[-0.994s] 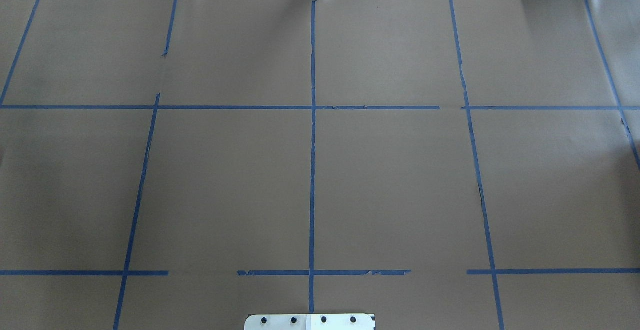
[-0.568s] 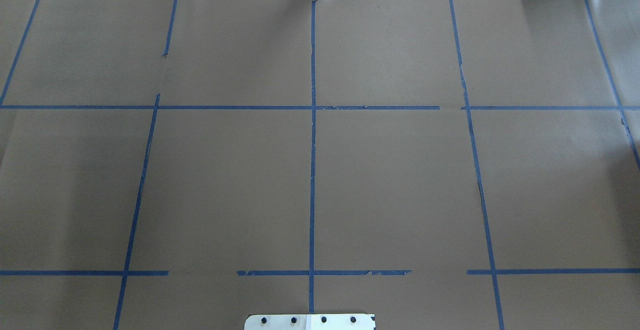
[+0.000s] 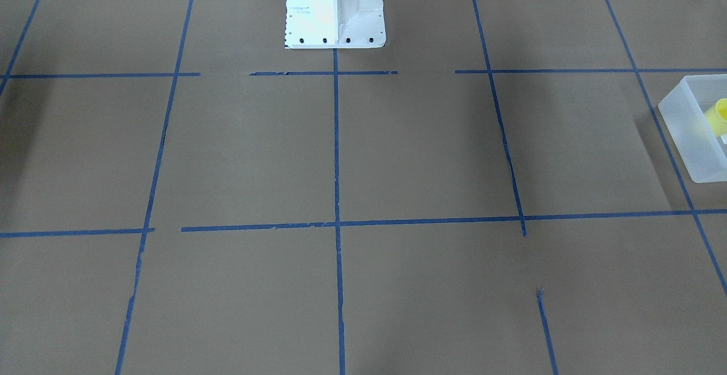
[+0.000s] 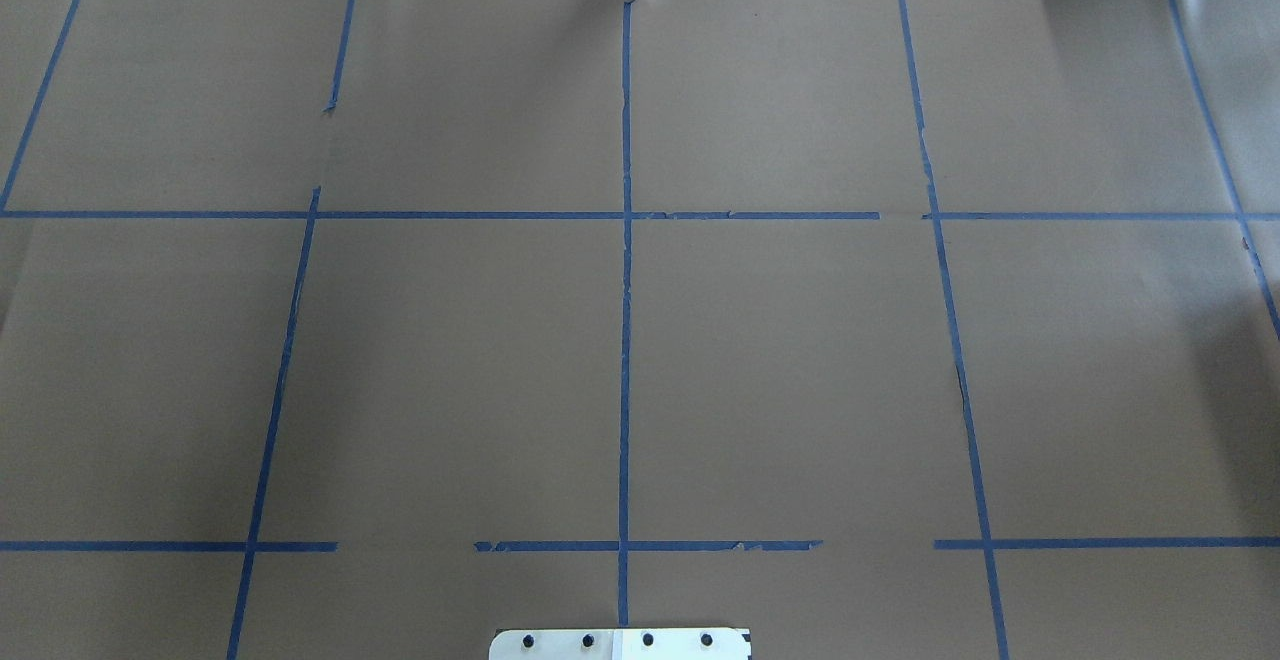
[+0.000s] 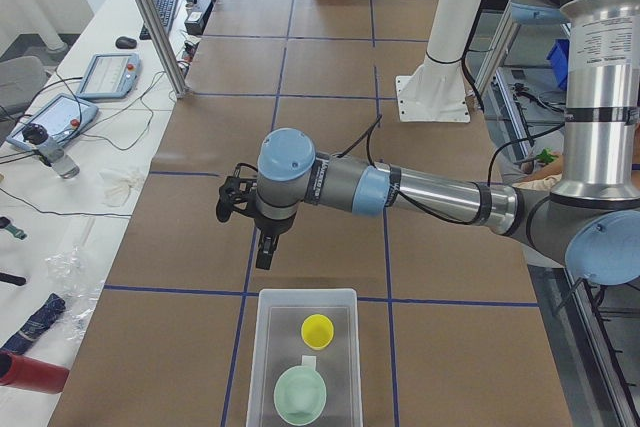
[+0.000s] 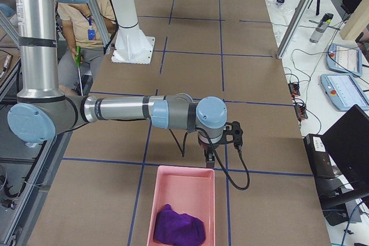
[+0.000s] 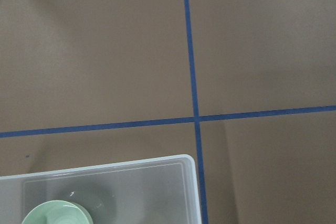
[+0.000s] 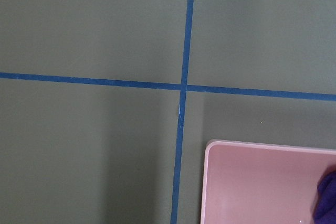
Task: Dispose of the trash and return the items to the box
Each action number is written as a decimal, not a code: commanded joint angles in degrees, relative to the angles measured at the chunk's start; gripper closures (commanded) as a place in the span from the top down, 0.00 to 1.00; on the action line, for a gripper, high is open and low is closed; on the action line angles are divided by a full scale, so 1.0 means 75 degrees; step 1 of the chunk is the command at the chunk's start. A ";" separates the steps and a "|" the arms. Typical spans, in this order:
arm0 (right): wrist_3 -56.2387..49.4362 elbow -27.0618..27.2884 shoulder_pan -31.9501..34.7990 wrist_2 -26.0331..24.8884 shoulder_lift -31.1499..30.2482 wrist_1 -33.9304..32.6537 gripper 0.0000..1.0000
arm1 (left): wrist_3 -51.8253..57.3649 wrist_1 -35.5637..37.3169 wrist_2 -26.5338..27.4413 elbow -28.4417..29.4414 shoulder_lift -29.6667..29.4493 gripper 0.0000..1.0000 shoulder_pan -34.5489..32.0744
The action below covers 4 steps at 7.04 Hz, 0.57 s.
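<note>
Left gripper hangs pointing down just beside the box, off its short wall on the table-centre side. Whether its jaws are spread or closed I cannot tell. The same goes for the right gripper, well apart from the box at the opposite table end, above the rim of a pink tray holding purple cloth. Inside the box sit a pale green dish and, nearer the left gripper, the yellow cup. I judge the sorting finished, so I would raise each wrist straight up before swinging home, keeping clear of the walls. No writing is legible to me.
</note>
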 commanded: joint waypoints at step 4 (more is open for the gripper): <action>0.0325 0.0047 -0.0308 0.0036 0.0125 -0.0018 1.00 | -0.0446 -0.0055 -0.0234 -0.0247 0.0383 1.00 0.0536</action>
